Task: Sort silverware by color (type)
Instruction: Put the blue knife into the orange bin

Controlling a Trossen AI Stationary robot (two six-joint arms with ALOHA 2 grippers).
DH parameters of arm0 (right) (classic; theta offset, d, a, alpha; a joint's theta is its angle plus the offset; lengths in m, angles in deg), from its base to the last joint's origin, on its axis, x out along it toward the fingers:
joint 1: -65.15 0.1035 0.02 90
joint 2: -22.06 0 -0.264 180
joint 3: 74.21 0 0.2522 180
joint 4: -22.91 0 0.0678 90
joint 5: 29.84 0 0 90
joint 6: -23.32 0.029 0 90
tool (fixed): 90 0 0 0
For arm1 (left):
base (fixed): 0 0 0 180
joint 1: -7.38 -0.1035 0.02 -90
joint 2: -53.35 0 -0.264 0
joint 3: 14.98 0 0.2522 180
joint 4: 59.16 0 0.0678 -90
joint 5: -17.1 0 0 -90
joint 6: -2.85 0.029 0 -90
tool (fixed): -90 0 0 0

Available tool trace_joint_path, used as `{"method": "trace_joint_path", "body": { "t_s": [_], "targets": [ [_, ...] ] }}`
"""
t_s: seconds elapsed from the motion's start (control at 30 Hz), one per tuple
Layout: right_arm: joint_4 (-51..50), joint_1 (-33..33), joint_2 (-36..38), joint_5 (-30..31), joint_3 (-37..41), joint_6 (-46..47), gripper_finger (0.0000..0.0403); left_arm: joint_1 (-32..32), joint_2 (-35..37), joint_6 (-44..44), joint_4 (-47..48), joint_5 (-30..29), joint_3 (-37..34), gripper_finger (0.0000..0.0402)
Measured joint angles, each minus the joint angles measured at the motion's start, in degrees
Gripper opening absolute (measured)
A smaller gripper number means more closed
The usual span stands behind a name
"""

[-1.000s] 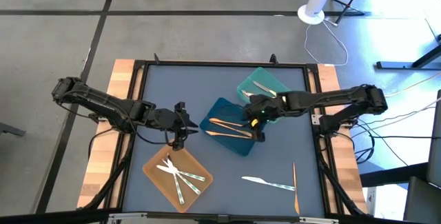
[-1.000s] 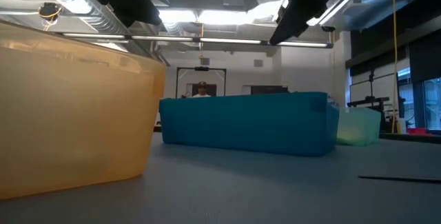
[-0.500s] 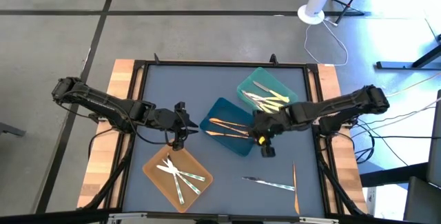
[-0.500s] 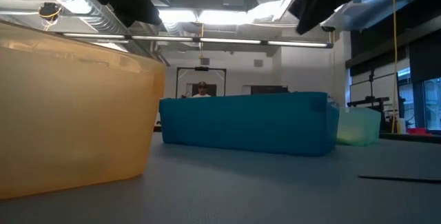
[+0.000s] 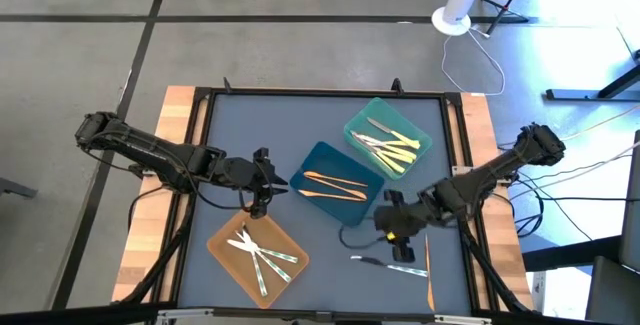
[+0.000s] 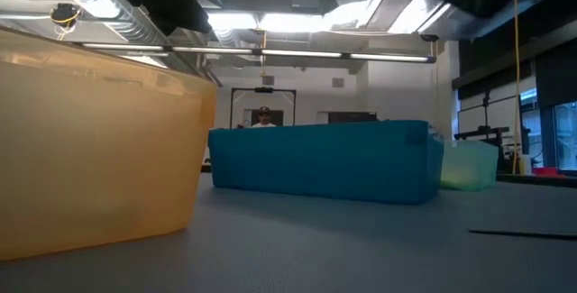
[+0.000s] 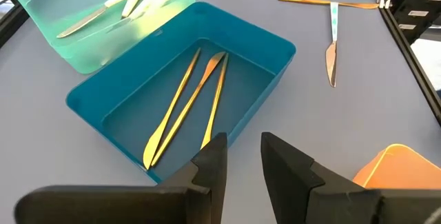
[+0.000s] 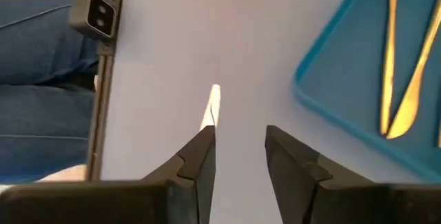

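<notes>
Two pieces unsorted at lower right: clear knife (image 5: 388, 263), orange piece (image 5: 427, 257). Right gripper (image 5: 399, 243), shifted down from blue tray (image 5: 312, 157), fingers apart, empty, above knife; left gripper (image 5: 262, 197) parted, idle, centre-left.

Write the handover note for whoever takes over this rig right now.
Left tool: open, empty, parked between the orange tray and blue tray.
Right tool: open, empty, over the clear knife on the mat.
Done: white pieces in the orange tray, orange ones in blue, yellow ones in the teal tray.
Left: the clear knife and an orange piece beside it.
</notes>
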Motion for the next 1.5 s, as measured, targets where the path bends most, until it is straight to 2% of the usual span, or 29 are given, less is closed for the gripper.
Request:
{"method": "trace_joint_path", "body": {
  "t_s": [0.27,0.57,0.77,0.93,1.5],
  "targets": [
    [0.6,12.6,-3.0,11.7,0.0,15.7,0.0115,0.0,0.0,0.0,0.0,1.8,0.0,0.0084],
    [-1.1,20.1,-9.6,12.2,0.1,27.7,0.0115,0.0,0.0,-0.2,0.0,1.8,0.0,0.0084],
    [-0.4,21.6,-13.4,10.7,0.1,31.3,0.0115,0.0,0.0,-0.2,0.0,1.8,0.0,0.0084],
    [-0.5,21.5,-16.3,6.9,0.1,31.3,0.0115,0.0,0.0,-0.2,0.0,1.8,0.0,0.0084],
    [-0.8,21.5,-22.1,6.8,0.1,31.1,0.0115,0.0,0.0,-0.2,0.0,1.8,0.0,0.0084]
  ]
}}
